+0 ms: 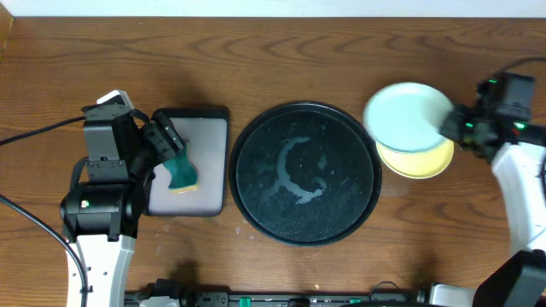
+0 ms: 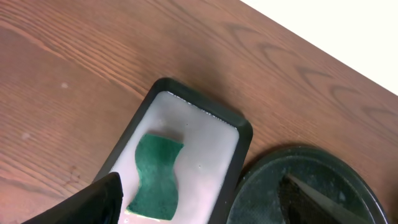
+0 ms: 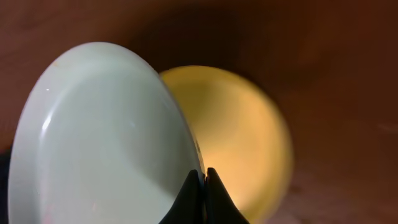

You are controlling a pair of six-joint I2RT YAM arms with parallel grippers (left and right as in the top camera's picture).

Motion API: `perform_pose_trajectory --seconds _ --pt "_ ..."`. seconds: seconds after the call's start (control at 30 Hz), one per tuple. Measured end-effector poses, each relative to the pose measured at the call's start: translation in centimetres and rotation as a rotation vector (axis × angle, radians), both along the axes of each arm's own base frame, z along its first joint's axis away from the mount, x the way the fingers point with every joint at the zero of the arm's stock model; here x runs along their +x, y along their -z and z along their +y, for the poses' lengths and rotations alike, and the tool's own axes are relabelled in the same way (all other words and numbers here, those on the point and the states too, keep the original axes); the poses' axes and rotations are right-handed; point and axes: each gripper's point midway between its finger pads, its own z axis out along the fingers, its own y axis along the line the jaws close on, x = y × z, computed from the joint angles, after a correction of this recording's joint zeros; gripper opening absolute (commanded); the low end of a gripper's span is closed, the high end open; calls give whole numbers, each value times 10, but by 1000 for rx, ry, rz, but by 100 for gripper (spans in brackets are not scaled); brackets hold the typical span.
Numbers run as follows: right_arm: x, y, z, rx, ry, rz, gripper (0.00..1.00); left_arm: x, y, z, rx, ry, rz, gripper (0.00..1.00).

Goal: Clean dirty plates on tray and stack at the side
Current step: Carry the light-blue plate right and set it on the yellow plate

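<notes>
The mint green plate is found to the right of the round black tray, tilted over a yellow plate and partly covering it. Its rim is pinched between the tightly closed fingers of the right gripper. A wet streak is noted on the tray. The left gripper is spread wide, grasping nothing, over the rectangular tray, in which a green sponge lies.

Tray sits between sponge dish and plates.
</notes>
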Motion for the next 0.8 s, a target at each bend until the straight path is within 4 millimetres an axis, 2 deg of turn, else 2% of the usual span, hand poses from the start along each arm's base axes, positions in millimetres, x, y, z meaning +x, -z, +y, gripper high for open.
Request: perform_pose_trajectory --seconds 0.13,0.23,0.43,0.47,0.6,0.7,0.8 --pt "-19 14 -22 3 62 80 1 0 0 0 0 0 0 80" --pt "-20 23 -25 6 65 99 2 0 0 0 0 0 0 80" --pt "-25 34 -27 -8 64 135 10 0 0 0 0 0 0 80" --pt "-25 35 -28 -17 68 137 13 0 0 0 0 0 0 80" --pt "-24 35 -30 -26 69 135 41 0 0 0 0 0 0 80" --pt "-23 35 -23 -8 32 131 51 0 0 0 0 0 0 80" --pt "-19 34 -6 25 -64 116 56 0 0 0 0 0 0 80"
